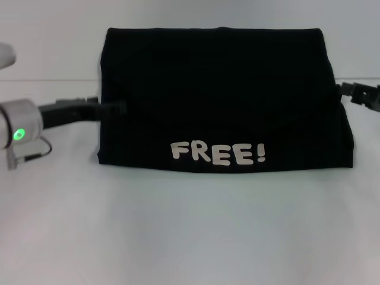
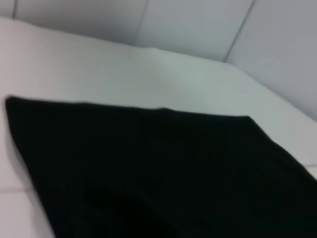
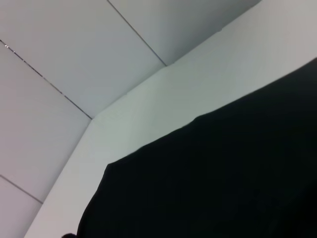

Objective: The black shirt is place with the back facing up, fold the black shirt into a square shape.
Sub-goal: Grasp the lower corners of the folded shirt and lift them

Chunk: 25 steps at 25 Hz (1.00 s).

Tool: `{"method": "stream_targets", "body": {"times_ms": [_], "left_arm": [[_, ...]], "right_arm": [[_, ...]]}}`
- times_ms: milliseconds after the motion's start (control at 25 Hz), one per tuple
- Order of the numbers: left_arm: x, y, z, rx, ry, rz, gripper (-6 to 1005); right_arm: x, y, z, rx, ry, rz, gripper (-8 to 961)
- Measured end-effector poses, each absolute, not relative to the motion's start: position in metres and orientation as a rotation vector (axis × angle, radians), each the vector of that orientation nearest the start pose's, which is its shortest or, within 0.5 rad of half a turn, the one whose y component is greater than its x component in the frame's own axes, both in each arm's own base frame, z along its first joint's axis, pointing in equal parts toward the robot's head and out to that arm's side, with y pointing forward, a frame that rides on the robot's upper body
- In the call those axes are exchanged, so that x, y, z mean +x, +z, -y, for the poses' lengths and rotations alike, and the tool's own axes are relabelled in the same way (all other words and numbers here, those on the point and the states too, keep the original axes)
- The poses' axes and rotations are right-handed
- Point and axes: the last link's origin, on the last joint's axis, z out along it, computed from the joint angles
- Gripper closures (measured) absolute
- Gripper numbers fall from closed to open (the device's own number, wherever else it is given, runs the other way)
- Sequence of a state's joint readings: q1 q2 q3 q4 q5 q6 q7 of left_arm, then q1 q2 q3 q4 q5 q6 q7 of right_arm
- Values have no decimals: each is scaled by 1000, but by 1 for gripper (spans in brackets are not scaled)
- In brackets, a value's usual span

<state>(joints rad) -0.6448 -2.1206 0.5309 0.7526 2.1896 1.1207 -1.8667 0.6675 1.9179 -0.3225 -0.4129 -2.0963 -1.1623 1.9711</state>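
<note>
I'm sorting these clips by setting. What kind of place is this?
Probably a lab test bench: a bare white table, plain panelled walls, and only a folded black shirt between two robot arms.

White tabletop [image 1: 190, 237]; pale panelled wall [image 3: 74, 54] behind, thin seams, even light.

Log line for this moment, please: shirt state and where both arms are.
black shirt: folded to wide rectangle, "FREE!" facing up at near edge | left gripper: at shirt's left edge | right gripper: at right edge | white table
</note>
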Motion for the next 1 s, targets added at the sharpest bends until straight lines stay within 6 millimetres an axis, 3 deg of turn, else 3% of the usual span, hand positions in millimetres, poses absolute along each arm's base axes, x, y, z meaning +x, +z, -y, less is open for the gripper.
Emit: {"method": "stream_targets", "body": {"times_ms": [240,520,1000], "left_arm": [[-289,25,-386,-2202,-505,1271,134],[-312,22,-382,-2067,-390,1439,134],[-301,6,-381,-2179,-351,1395,136]], "right_arm": [[326,68,-395,-1929,825,-1517,387],[323,65,-390,-1977,819,-1517,388],[323,69,-393,-1966,813,-1506,392]]}}
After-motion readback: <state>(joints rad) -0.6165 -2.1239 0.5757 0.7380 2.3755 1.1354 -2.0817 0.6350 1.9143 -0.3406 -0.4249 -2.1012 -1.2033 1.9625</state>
